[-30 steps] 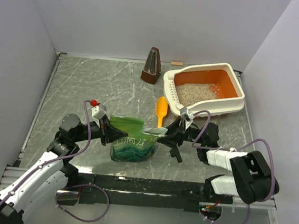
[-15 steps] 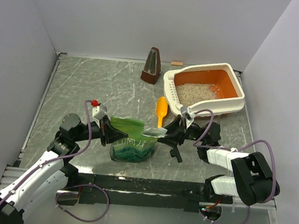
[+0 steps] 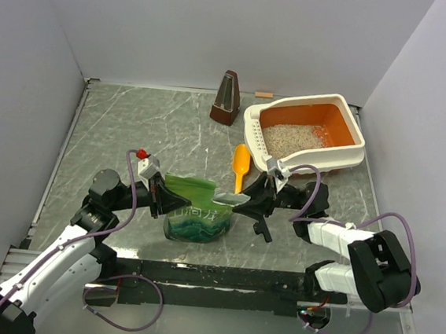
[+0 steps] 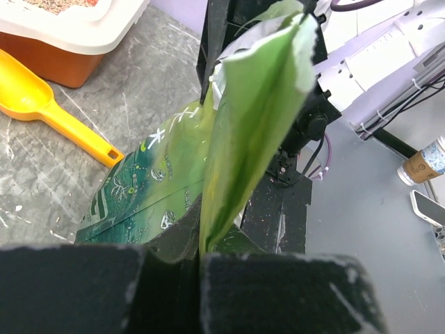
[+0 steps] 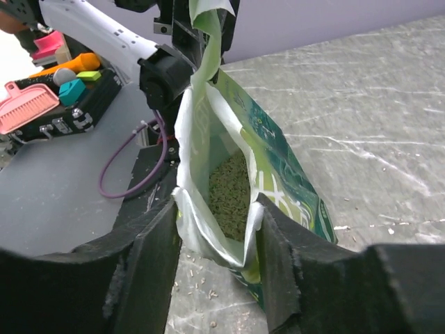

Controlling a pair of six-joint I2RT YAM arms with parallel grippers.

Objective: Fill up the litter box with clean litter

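Standing at the far right corner of the grey marbled desk, the litter box holds a layer of clean litter across part of its orange floor. Nearer the arms, a green bag stands upright, its mouth held open between them. The left end effector is clamped on the bag's left top edge; the right end effector is closing on the opposite edge. An orange scoop lies between bag and box. Inside the bag, granules show.
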